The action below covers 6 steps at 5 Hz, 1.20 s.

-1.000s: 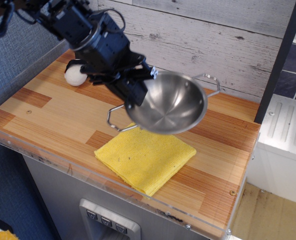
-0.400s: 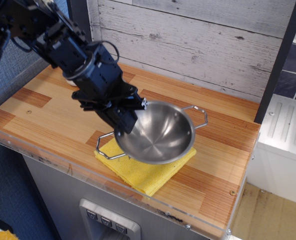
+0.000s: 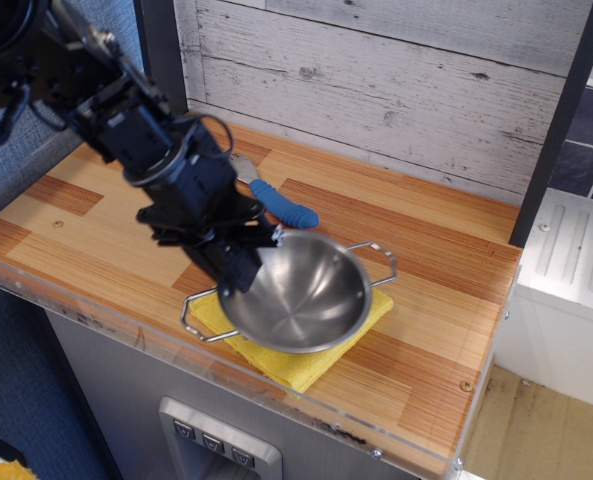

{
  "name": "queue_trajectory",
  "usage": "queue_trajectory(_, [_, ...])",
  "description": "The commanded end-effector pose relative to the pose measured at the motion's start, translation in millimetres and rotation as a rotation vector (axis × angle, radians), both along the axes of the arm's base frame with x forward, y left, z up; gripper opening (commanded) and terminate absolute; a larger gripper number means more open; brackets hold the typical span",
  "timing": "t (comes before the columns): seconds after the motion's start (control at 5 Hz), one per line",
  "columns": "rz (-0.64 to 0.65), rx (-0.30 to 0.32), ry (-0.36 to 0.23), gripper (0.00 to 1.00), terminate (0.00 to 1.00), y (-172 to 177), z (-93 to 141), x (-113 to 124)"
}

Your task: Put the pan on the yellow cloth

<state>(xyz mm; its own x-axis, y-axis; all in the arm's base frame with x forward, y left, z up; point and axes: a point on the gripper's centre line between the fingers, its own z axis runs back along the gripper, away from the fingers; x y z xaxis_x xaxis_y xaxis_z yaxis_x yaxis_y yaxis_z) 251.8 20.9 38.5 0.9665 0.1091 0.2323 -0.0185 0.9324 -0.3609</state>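
Pan: round, shiny stainless steel, bowl-shaped, empty inside. Two thin wire loop handles, one at far right, one at near left. Pan sits over yellow cloth, slightly tilted, left rim higher; cannot tell if bottom fully touches cloth. Left rim is at gripper.

Yellow cloth: bright yellow, soft towel-like fabric, folded, flat on wooden tabletop, near front edge. Mostly hidden under pan; front corner, left and right edges visible.

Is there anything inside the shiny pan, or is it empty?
Empty. The pan shows only bare shiny metal inside, over the yellow cloth. The gripper grips its rim.
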Motion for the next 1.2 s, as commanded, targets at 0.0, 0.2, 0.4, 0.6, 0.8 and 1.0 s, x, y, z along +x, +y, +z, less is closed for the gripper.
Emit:
queue_trajectory(0.0, [0.082, -0.007, 0.001, 0.0, 0.0, 14, 0, -2])
queue_trajectory(0.2, [0.103, -0.004, 0.011, 1.0, 0.0, 17, 4, 1])
queue_trajectory(0.4, [0.119, -0.017, 0.007, 1.0, 0.0, 15, 6, 1])
queue_trajectory(0.6, [0.117, -0.021, 0.001, 1.0, 0.0, 12, 7, 1])
queue_trajectory(0.8, [0.097, -0.001, -0.008, 1.0, 0.0, 14, 13, 1])
queue_trajectory(1.0, [0.096, 0.108, 0.009, 1.0, 0.0, 30, 29, 1])
